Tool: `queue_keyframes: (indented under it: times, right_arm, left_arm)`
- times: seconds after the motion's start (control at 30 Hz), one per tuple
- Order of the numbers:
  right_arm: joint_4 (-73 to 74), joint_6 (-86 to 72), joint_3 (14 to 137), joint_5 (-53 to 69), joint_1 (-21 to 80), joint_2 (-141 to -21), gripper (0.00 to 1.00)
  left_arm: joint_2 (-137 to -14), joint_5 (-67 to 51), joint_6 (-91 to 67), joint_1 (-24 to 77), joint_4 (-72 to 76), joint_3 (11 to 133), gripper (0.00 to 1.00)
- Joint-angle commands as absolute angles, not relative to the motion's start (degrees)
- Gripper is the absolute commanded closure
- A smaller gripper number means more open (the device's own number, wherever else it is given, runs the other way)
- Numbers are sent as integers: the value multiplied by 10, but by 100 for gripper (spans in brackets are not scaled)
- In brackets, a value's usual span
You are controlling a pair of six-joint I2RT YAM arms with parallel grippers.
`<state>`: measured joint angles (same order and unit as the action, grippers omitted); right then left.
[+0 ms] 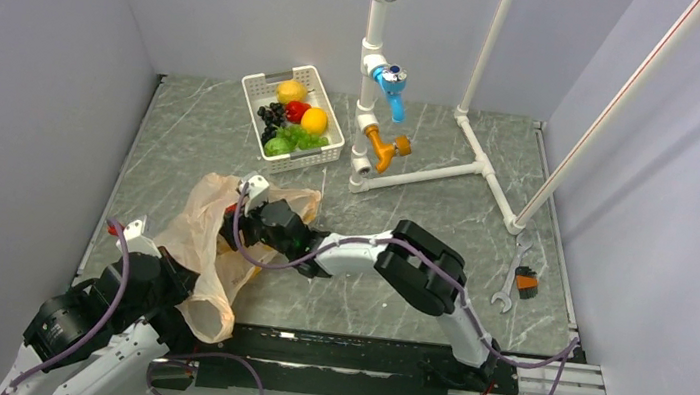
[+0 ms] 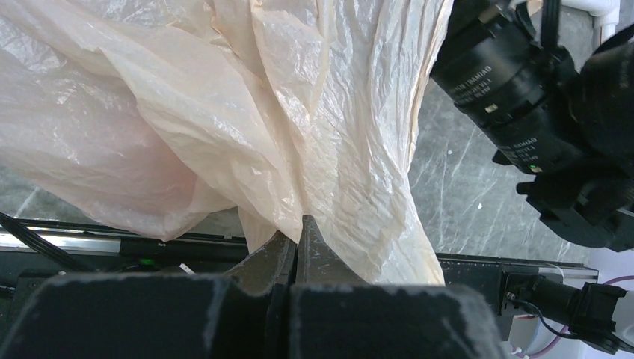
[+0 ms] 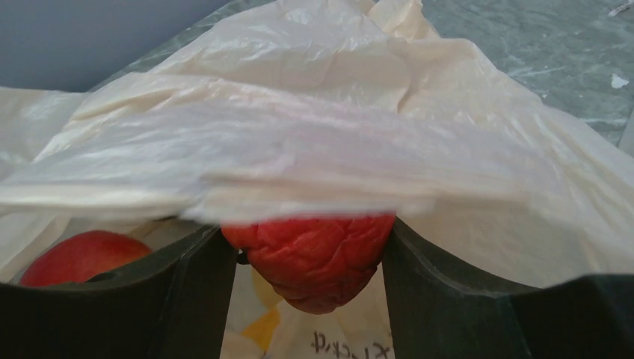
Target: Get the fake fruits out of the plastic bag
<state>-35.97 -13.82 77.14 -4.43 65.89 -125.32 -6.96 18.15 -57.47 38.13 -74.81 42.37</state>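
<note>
My left pincer (image 2: 299, 224), at 7 o'clock on the table (image 1: 409, 175), is clenched on a fold of the bag (image 2: 224, 112). The bag lies crumpled on the grey-green marbled top at about 8 o'clock. My right pincer (image 3: 305, 233) is in the bag's mouth, grasping a wrinkled red fruit (image 3: 314, 262) between both fingers. An apple (image 3: 75, 258) lies at the pincer's 9 o'clock, also inside the bag. Only the right wrist view shows these two plainly; from above, plastic and arm cover them. A wrench (image 1: 509, 278) lies at 4 o'clock. Farther off, a full white basket (image 1: 253, 115) sits at 11 o'clock and a white pipe frame (image 1: 371, 59) with blue and orange valves at 1 o'clock. Pale walls (image 1: 39, 69) enclose three sides.
</note>
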Motion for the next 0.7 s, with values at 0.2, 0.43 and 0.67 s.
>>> queue_keyframes:
  times: [0.2, 0.43, 0.67]
  right_arm:
    - [-415, -172, 680, -3, 663, -1154, 100]
    - [-486, -60, 552, -61, 700, -1036, 100]
    - [-551, -24, 483, -163, 704, -940, 100]
  left_arm:
    - [-66, 178, -566, 379, -737, 424, 100]
    - [-62, 177, -566, 379, -736, 423, 100]
    - [-67, 176, -566, 379, -736, 423, 100]
